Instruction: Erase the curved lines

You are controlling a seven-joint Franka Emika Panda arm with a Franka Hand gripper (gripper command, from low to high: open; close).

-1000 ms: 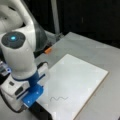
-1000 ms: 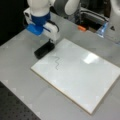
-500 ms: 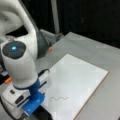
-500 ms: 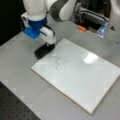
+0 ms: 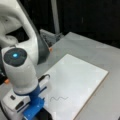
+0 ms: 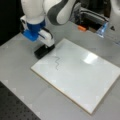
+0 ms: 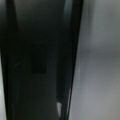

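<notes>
My gripper (image 6: 44, 49) is open just above the black eraser (image 6: 43, 51), set at the white board's (image 6: 82, 80) corner edge. The curve lines (image 6: 57, 63) lie unerased just beside it; erasing has yet to reach them, and that calls for a sweep across the squiggle.

- wrist view's basically a dark blur at 9 o'clock, can't tell what it is
- gripper (image 6: 44, 48) fingertips hidden behind the black eraser (image 6: 43, 51)
- arm's body covers the board's (image 5: 82, 80) 8 o'clock corner
</notes>
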